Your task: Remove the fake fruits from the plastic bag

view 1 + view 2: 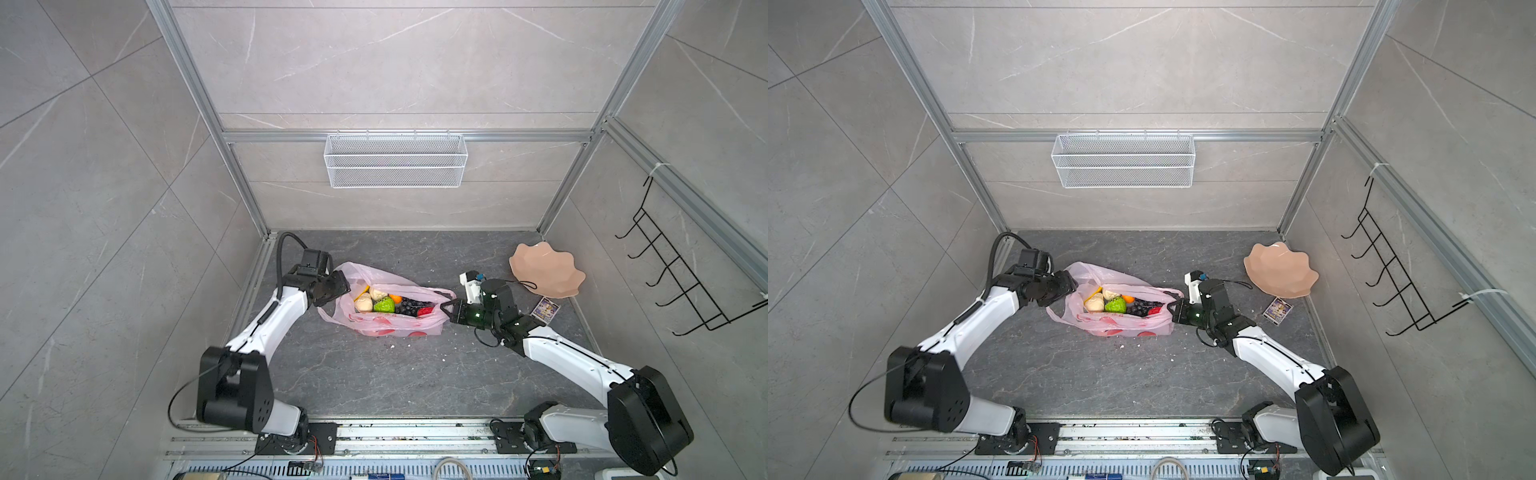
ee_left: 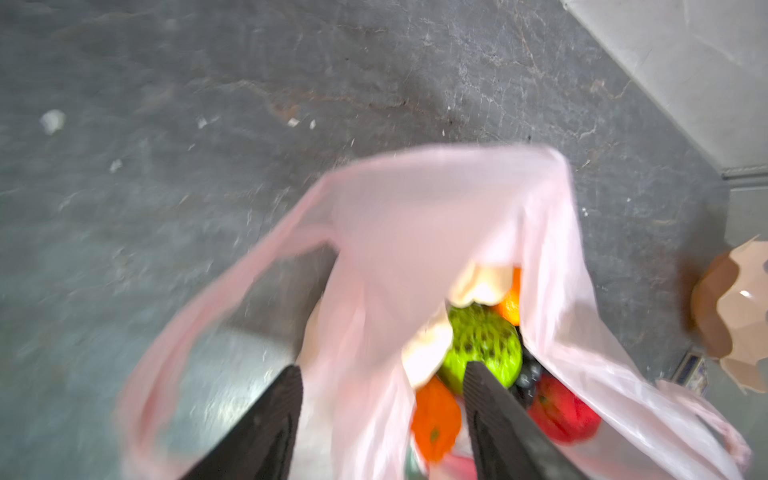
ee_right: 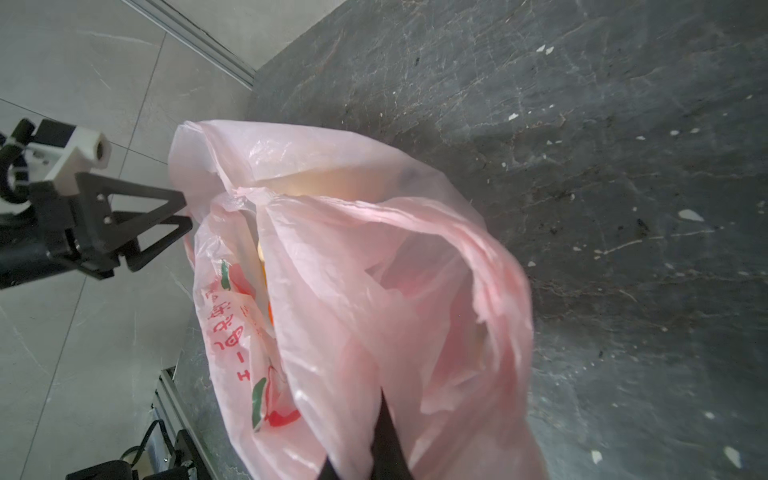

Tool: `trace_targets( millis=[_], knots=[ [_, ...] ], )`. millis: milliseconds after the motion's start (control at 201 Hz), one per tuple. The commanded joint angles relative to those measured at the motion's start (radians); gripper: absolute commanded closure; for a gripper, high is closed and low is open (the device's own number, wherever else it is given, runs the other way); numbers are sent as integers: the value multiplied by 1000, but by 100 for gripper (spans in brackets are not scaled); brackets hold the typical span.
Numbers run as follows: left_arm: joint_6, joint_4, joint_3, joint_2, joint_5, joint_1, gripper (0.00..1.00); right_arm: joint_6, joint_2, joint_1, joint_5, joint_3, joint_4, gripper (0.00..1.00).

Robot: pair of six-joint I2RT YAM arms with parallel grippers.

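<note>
right gripper (image 1: pixel 445 311) pinching plastic bag (image 1: pixel 395 324) rim, hold taut; left gripper (image 3: pixel 188 210) jaws wide, go straight for bumpy green fruit (image 1: pixel 384 306)

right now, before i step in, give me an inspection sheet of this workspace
surface: dark stone tabletop, scattered white specks
job's things: plastic bag lying open; fake fruits inside it
clutter: peach dish and small card at the right, apart from the bag
grippers: left gripper open at the bag's left end; right gripper shut on the bag's right end
cables: black cable loops above the left arm
surroundings: white mesh basket on the back wall; black hook rack on the right wall
</note>
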Motion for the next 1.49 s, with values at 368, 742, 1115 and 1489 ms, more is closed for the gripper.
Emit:
trace_targets(
  millis=[368, 742, 1115, 1489],
  knots=[
    [-108, 202, -211, 27, 119, -37, 33, 152, -28, 25, 30, -67, 100, 100],
    [-120, 448, -556, -183, 237, 100, 100, 428, 100, -131, -37, -170, 306, 100],
    [-29, 408, -528, -207, 258, 93, 100, -55, -18, 72, 435, 158, -404, 30],
    [-17, 386, -520, -222, 250, 93, 100, -545, 264, 415, 775, 503, -585, 24]
  ],
)
